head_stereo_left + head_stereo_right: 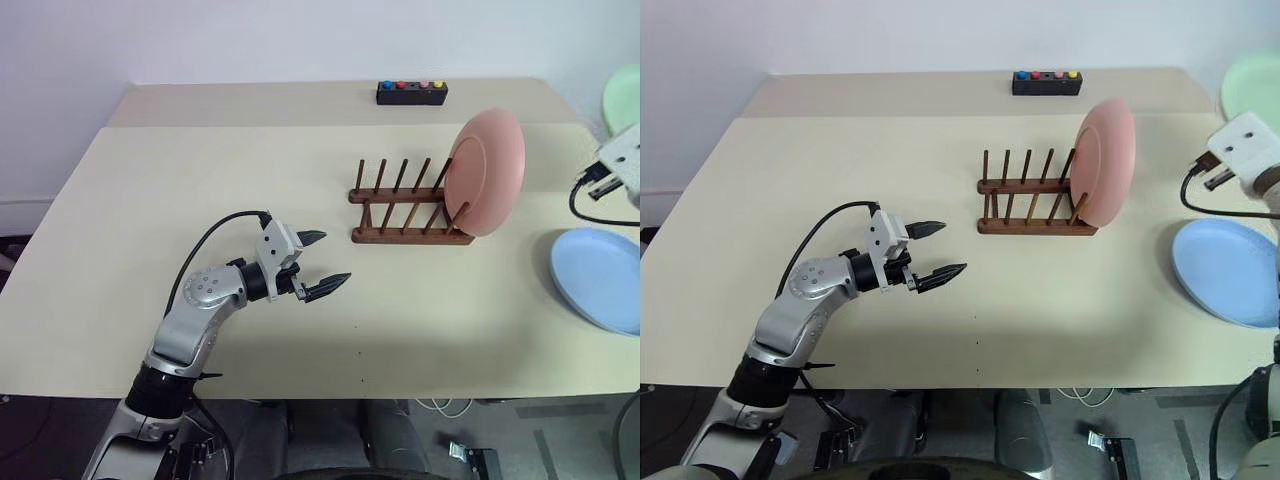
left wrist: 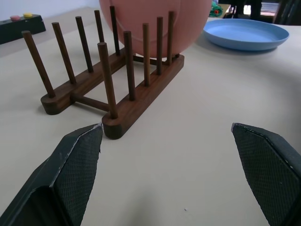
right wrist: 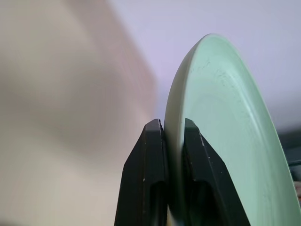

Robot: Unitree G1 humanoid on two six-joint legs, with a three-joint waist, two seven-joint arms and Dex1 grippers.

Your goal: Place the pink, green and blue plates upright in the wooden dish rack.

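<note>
One green plate (image 3: 221,122) edge-on, its rim pinched between the right end effector (image 3: 173,136) fingers; left end effector (image 1: 318,264) agape.

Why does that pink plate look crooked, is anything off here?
Slightly: the pink plate stands in the end slot of the wooden rack, leaning and overhanging it. Nothing looks spilled or broken. The blue plate lies flat.
</note>
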